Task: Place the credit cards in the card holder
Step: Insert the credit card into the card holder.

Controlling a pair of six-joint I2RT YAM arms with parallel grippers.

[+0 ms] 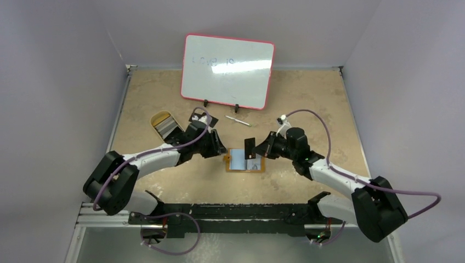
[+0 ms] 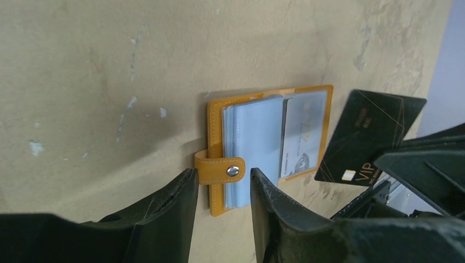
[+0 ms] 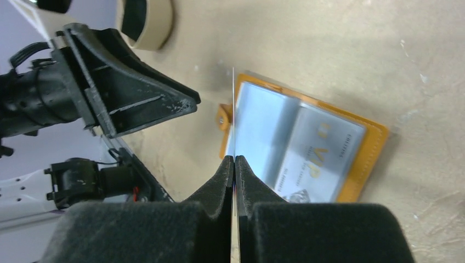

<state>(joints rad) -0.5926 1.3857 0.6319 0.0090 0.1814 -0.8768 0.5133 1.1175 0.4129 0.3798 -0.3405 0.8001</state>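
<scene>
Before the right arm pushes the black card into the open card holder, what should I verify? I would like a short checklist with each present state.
1. Grip: the right gripper is shut on the black card: ok.
2. The card holder lies open, face up: ok.
3. Hold-down: the left gripper is open, the snap tab showing between its fingers: not ok.
4. Free slot: the blue sleeves look empty; the other page holds a pale VIP card: ok.
5. Card edge lined up with a sleeve mouth: cannot tell.
</scene>
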